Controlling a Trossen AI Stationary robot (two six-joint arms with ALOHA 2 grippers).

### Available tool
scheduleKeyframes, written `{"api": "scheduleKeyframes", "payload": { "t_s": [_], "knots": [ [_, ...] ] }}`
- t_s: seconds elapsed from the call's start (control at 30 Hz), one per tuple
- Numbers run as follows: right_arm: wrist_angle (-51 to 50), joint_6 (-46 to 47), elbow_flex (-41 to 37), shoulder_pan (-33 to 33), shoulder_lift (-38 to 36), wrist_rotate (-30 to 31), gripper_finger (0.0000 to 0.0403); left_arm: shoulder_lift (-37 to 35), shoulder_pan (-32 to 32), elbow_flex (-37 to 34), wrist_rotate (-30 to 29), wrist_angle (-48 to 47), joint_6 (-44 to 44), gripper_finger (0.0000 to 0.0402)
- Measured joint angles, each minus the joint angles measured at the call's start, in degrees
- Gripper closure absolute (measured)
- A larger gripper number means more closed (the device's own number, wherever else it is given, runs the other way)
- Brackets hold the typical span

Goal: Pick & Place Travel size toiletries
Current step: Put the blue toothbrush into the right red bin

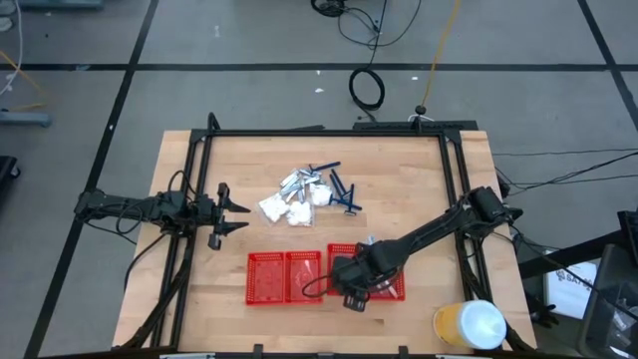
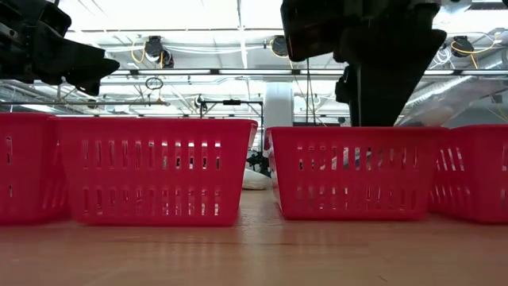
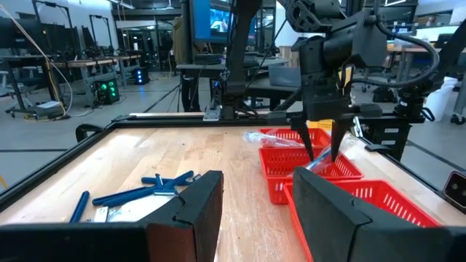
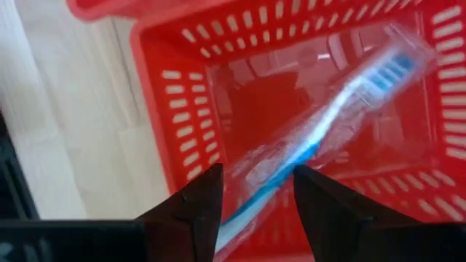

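Left gripper (image 1: 239, 215) waited open beside the pile (image 1: 311, 195); right gripper (image 4: 256, 191), fingers slightly parted around the wrapped toothbrush (image 4: 320, 131) inside the basket (image 4: 175, 109), was closing on it.

**Item Count**

Red mesh baskets (image 1: 324, 276): four, in a row on the desk. Dark blue sticks (image 1: 340, 188): about three; overlap prevents an exact count. White packets (image 1: 287, 210): several, piled. Clear-wrapped toothbrush (image 4: 320, 131): one, inside a basket.

red mesh baskets (image 1: 286, 277), blue-and-white clear-wrapped toothbrush (image 4: 320, 127), dark blue sticks (image 1: 339, 186), white packets (image 1: 284, 208)
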Motion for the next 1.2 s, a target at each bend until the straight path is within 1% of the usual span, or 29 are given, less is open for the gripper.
{"api": "scheduleKeyframes", "payload": {
  "t_s": [0.17, 0.27, 0.33, 0.43, 0.5, 0.53, 0.8, 0.93, 1.03, 1.13, 1.2],
  "knots": [
    [0.0, 0.6, 0.0, -0.7, 0.3, 0.1, 0.0253, 0.0, 0.0, 0.0, 0.0, 0.0, 0.0, 0.0236],
    [-0.3, 1.1, 0.0, -1.1, 0.3, 0.1, 0.0273, 0.0, 0.0, 0.0, 0.0, 0.0, 0.0, 0.0236],
    [-0.3, 0.7, 0.0, -1.1, 0.3, 0.0, 0.0296, 0.0, 0.0, 0.0, 0.0, 0.0, 0.0, 0.0236],
    [-0.3, -1.3, 0.0, -1.1, 0.3, -0.2, 0.0345, 0.0, 0.0, 0.0, 0.0, 0.0, 0.0, 0.0236],
    [-0.3, -2.8, 0.0, -1.2, 0.3, -1.6, 0.0381, 0.0, 0.0, 0.0, 0.0, 0.0, 0.0, 0.0236],
    [-0.2, -3.8, 0.0, -1.1, 0.3, -1.8, 0.0391, 0.0, 0.0, 0.0, 0.0, 0.0, 0.0, 0.0236],
    [0.9, -7.6, -0.1, -1.4, -0.7, -1.1, 0.0402, 0.0, 0.0, 0.0, 0.0, 0.0, 0.0, 0.0236],
    [1.9, -7.7, 0.0, -1.4, -3.4, -0.8, 0.0402, 0.0, 0.0, 0.0, 0.0, 0.0, 0.0, 0.0236],
    [1.5, -6.7, 0.0, -0.9, -6.5, 0.7, 0.0402, 0.0, 0.0, 0.0, 0.0, 0.0, 0.0, 0.0236],
    [-1.3, -3.6, 0.0, 0.9, -10.9, 4.6, 0.0403, 0.0, 0.0, 0.0, 0.0, 0.0, 0.0, 0.0236],
    [-3.9, -0.5, 0.0, 3.2, -13.7, 9.0, 0.0403, 0.0, 0.0, 0.0, 0.0, 0.0, 0.0, 0.0236]
  ]
}}
